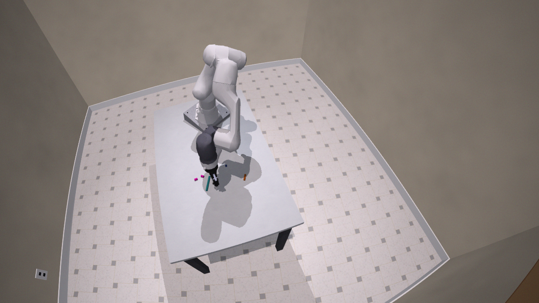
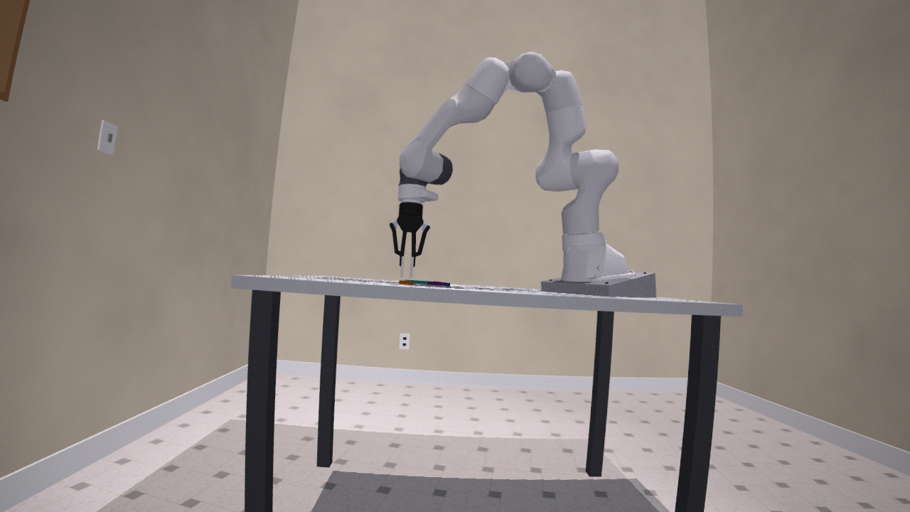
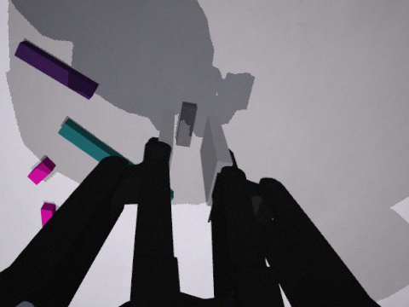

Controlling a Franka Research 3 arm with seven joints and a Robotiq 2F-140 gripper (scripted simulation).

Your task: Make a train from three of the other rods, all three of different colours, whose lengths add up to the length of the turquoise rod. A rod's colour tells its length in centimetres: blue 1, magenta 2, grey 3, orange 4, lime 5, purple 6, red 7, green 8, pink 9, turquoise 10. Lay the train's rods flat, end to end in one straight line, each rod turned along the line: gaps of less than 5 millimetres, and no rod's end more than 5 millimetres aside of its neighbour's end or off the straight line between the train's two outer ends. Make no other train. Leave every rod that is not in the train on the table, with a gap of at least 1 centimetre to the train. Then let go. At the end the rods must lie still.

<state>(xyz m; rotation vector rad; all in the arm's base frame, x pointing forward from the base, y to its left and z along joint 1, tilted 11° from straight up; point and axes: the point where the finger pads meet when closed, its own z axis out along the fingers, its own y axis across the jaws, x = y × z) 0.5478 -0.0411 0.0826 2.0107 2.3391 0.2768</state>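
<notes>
My gripper [image 1: 215,184] [image 2: 407,277] [image 3: 187,130] is down at the table top [image 1: 233,226]. Its fingers stand narrowly apart, one on each side of a short grey rod [image 3: 187,116] that lies flat between the tips. A small gap shows beside the rod, so it is not clamped. The turquoise rod [image 1: 208,184] [image 3: 90,142] lies just left of the gripper, partly hidden by a finger. A purple rod [image 3: 56,70] lies beyond it. Two magenta rods [image 1: 196,179] [image 3: 41,170] [image 1: 202,176] [image 3: 48,211] lie further left.
An orange rod [image 1: 244,176] lies to the right of the gripper, and a small blue rod [image 1: 225,165] lies toward the robot base [image 1: 192,115]. The arm's shadow covers the table around the gripper. Some rods show edge-on as a thin coloured row in the exterior view.
</notes>
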